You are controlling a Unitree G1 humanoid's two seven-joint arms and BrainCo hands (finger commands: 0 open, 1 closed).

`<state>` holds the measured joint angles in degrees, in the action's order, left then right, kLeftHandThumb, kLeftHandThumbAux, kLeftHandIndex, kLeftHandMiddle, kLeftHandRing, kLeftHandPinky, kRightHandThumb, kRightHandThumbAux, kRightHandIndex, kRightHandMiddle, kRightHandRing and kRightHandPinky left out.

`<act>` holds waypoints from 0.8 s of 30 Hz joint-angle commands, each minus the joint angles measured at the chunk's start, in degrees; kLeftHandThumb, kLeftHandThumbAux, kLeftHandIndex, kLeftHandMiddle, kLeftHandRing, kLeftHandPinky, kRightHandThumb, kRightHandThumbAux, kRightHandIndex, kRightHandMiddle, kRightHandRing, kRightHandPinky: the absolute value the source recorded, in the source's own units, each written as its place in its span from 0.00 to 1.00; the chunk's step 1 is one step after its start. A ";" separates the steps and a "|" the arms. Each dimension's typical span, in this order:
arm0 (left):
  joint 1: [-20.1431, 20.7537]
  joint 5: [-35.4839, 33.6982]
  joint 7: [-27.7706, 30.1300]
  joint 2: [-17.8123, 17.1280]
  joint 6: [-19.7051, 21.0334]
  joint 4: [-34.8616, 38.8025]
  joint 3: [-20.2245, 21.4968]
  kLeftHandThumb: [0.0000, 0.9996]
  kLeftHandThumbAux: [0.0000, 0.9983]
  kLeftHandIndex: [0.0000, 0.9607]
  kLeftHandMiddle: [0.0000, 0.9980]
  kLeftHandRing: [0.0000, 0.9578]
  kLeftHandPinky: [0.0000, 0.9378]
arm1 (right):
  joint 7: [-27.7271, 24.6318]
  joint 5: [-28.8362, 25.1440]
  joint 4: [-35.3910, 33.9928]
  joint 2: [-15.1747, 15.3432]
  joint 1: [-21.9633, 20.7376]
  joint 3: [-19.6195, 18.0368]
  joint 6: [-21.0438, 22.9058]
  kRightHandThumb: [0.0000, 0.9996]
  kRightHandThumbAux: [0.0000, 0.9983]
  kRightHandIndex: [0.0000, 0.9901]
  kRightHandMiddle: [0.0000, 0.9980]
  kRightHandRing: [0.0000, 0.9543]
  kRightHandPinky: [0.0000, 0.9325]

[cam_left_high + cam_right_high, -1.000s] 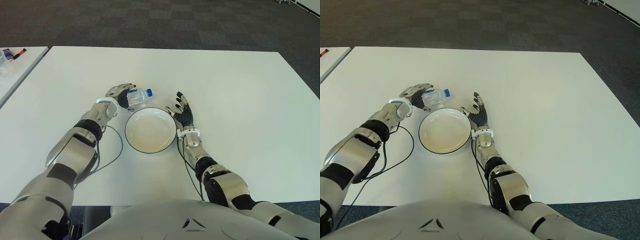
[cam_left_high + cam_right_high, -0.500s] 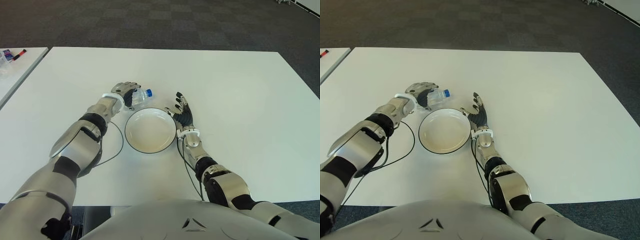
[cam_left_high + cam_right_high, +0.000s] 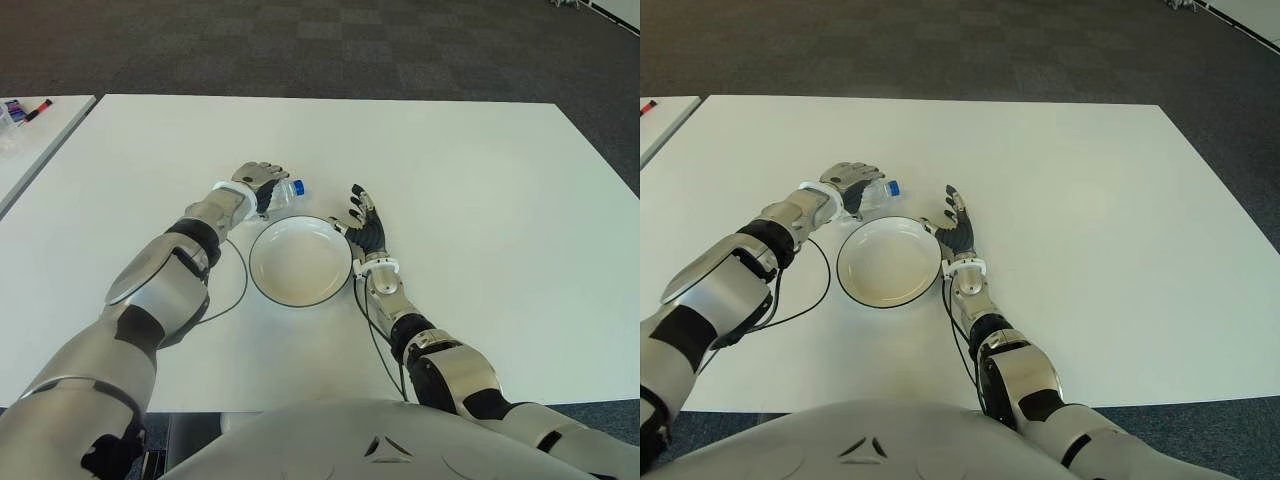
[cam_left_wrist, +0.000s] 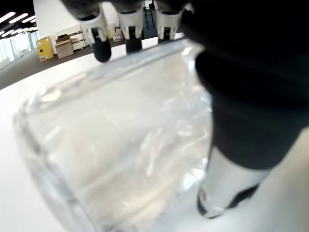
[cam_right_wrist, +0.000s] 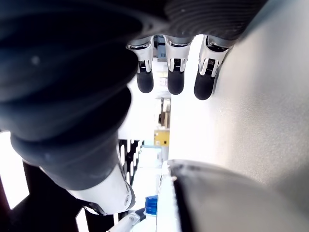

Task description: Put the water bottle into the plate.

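A round white plate with a thin dark rim (image 3: 301, 261) sits on the white worktop (image 3: 480, 180) in front of the robot, and nothing lies in it. Just beyond its far-left edge lies the clear plastic water bottle with a blue cap (image 3: 283, 190), on its side on the worktop and outside the plate, its capped end pointing toward the robot's right. The left hand (image 3: 257, 186) covers the bottle's body from above, fingers extended over it; in the left wrist view the transparent, crinkled wall of the bottle fills most of the picture, with three light fingertips (image 4: 131, 18) at its far side and the dark thumb across the near side, but the hand is open, resting over the bottle. Only the cap and a short length of the neck stick out past the fingers in the eye views. A thin black cable (image 3: 236, 290) loops over the worktop from the left forearm, close to the plate's left rim. The right hand (image 3: 362, 226) shows just beside the plate's right rim, palm turned toward the plate, fingers extended and slightly spread, gripping nothing; the right wrist view shows three fingertips (image 5: 174, 67) held straight beside the pale surface.
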<state>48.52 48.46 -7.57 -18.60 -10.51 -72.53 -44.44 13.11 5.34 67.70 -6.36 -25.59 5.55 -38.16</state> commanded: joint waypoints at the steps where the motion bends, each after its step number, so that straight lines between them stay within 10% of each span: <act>1: -4.30 1.70 2.05 2.25 0.59 -2.47 -1.85 0.00 0.93 0.00 0.00 0.00 0.05 | 0.02 -0.50 3.39 -8.57 0.08 -0.51 3.31 0.00 0.93 0.07 0.06 0.09 0.15; 24: -5.29 -1.49 -0.26 2.27 -2.52 -0.29 1.46 0.00 0.94 0.00 0.01 0.00 0.06 | 0.61 -0.61 3.42 -8.61 0.31 -0.62 3.60 0.00 0.90 0.06 0.07 0.09 0.15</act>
<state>48.08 47.15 -9.73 -17.70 -11.86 -71.97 -42.81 13.53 5.32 67.70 -6.36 -25.61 5.54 -38.18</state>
